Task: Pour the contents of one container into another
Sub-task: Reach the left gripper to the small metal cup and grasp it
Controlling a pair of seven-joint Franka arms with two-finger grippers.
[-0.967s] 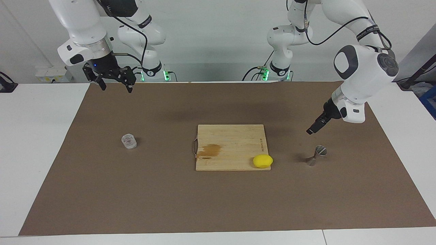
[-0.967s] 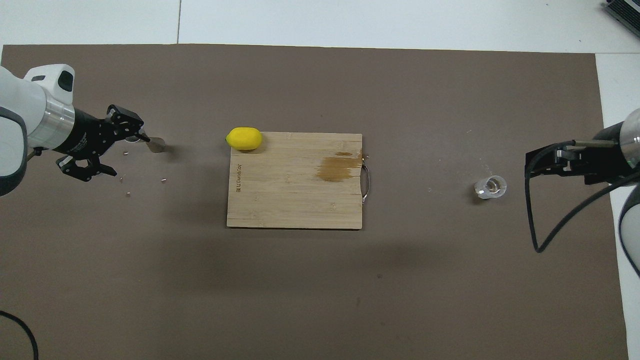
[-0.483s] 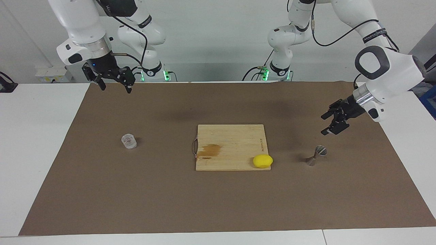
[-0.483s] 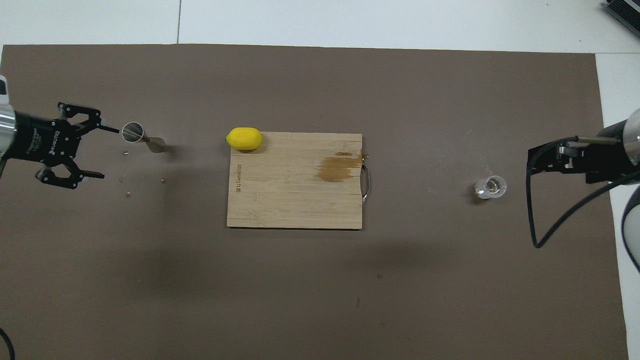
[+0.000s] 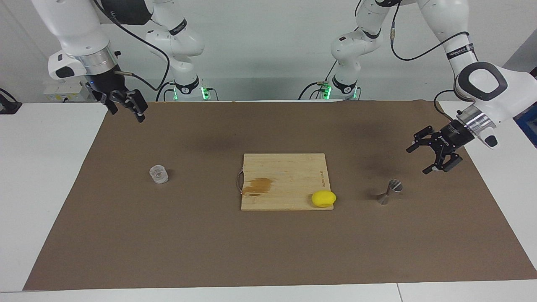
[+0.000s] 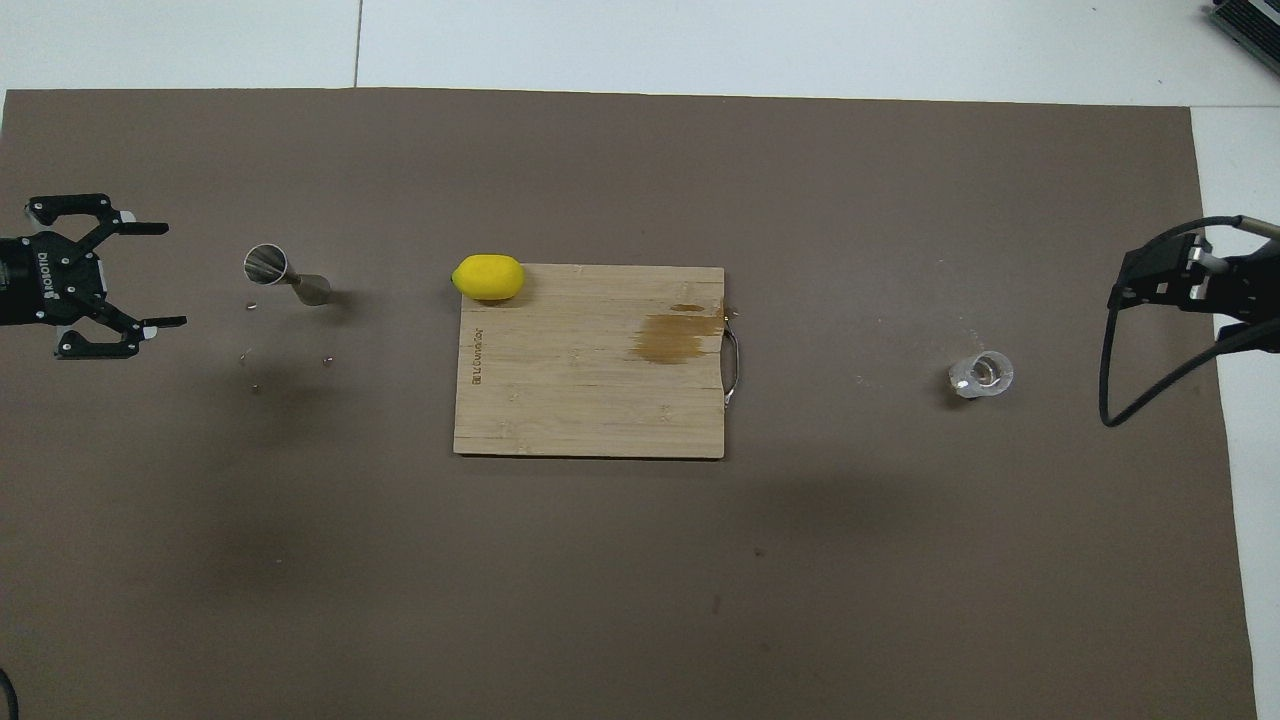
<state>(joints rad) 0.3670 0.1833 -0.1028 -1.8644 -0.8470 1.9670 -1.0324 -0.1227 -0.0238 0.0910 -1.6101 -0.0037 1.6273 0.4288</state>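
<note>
- The glass cup (image 5: 158,174) stands upright on the brown mat (image 5: 268,251), toward the right arm's end of the table, well apart from the cutting board (image 5: 285,167) in the middle.
- The jigger (image 5: 389,191) stands near the left arm's end of the mat, with its open mouth up, so it is ready to receive the pour.
- The left gripper (image 5: 424,158) hangs in the air over the mat close to the jigger, at the side toward the edge; its fingers are clearly apart and hold nothing.
- The right gripper (image 5: 126,110) is up over the mat corner nearest the robots at its own end, not yet at the cup. Its fingers look apart, with nothing between them.
- A lemon (image 5: 323,198) lies at the board's corner nearest the jigger; it has no part in the pour.
- I judge that nothing is grasped yet; the cup must be taken first.
</note>
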